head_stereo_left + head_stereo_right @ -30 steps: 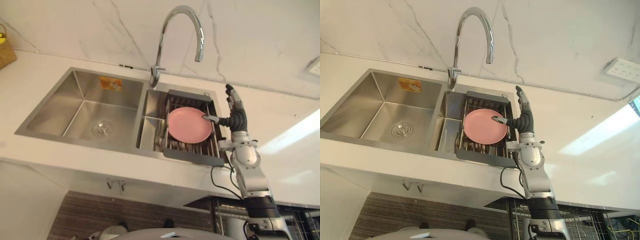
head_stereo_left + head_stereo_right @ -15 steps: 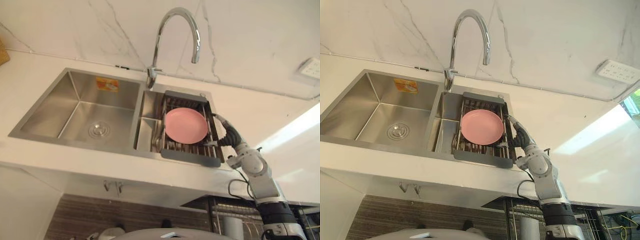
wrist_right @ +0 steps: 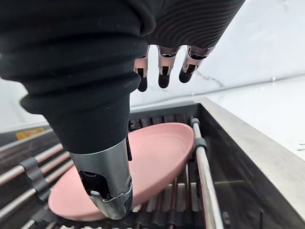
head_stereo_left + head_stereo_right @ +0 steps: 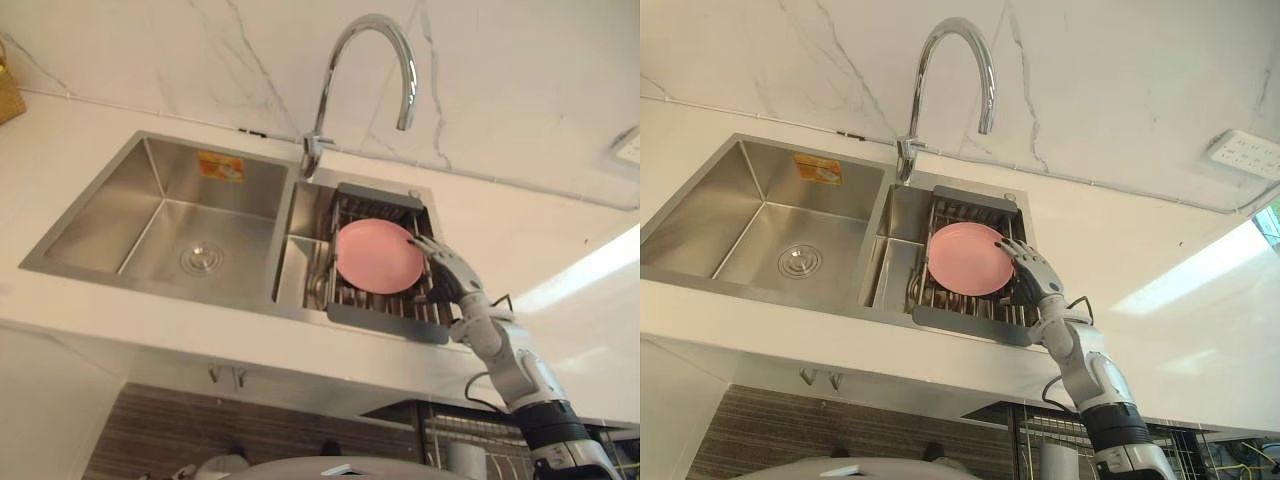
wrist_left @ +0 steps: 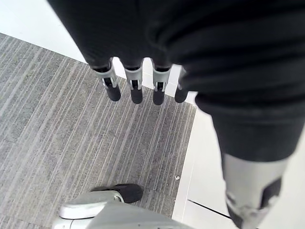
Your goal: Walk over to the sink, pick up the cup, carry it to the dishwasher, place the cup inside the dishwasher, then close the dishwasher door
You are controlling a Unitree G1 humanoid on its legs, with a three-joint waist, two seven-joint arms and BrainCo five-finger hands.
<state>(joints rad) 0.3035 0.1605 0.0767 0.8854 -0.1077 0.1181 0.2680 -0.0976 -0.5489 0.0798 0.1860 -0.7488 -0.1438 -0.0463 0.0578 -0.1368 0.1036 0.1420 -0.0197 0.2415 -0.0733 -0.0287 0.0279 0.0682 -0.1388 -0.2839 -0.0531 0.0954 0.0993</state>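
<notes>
My right hand is open. Its fingers are straight and spread out, and they hold nothing. My thumb sticks out apart from them, lower down.

Just under my fingers, on the thumb side, is the pink plate. My fingertips reach over its near edge. I cannot tell if my thumb touches it. The plate lies a bit tilted on the metal bars of a dark drying rack. The rack is right below my hand and sits in the small bowl of the sink.

Past the plate, away from my hand, the shiny bent tap stands at the back of the sink. Farther off on that same side is the big bowl of the sink, with a round drain in its bottom.

The white desk goes all around the sink, and my wrist comes in over it, beside the rack. Behind it is a white marble wall.

My left hand hangs down with straight fingers, open, over a grey striped floor.
</notes>
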